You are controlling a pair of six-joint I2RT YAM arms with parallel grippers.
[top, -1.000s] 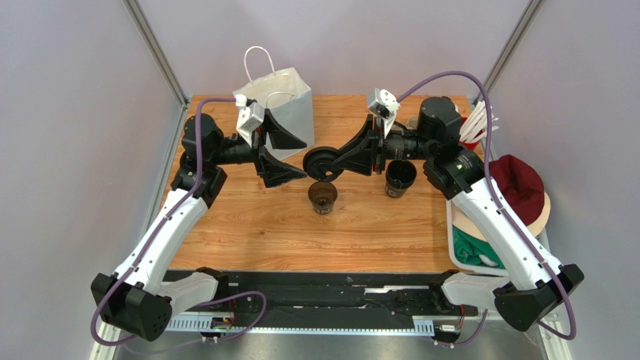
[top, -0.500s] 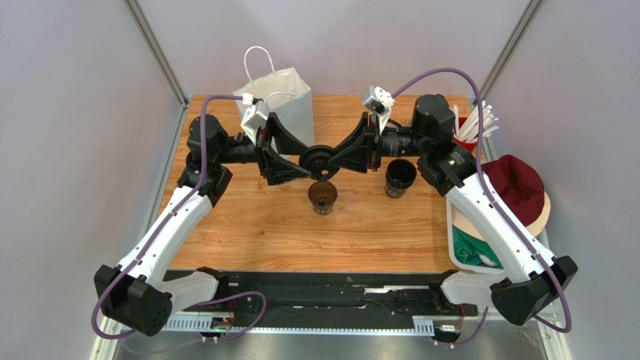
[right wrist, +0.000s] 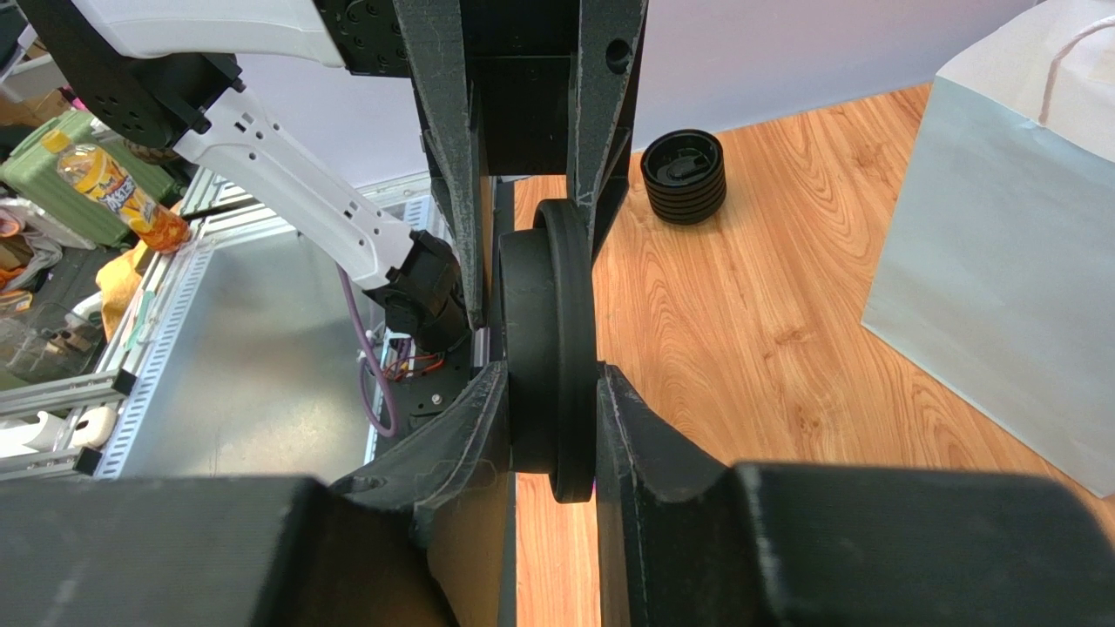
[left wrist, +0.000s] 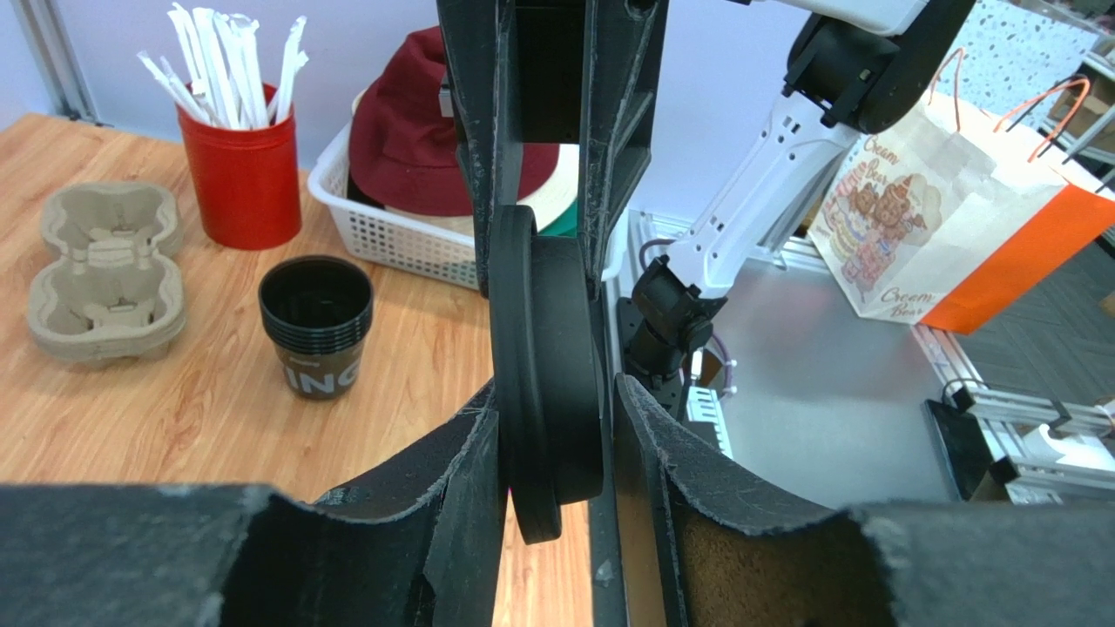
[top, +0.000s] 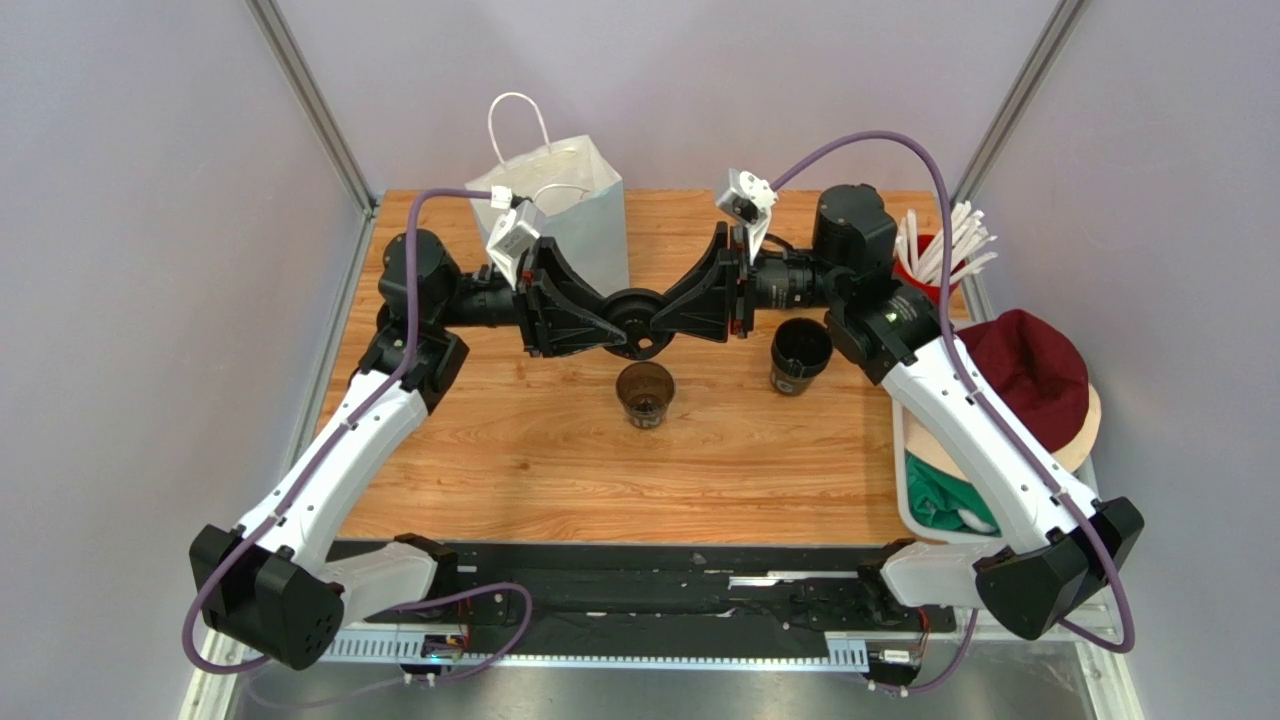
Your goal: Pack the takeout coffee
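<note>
Mid-table, coffee cup (top: 645, 393) upright, mouth up

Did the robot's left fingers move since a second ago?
Yes. The left gripper's fingers have been closing on the lid.

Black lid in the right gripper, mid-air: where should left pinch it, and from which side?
Pinch the free rim half of the black lid, opposite the right gripper, bringing the left gripper in level from its own side. The lid stands on edge, so the fingers should straddle its thickness; the right gripper covers the other half.
</note>
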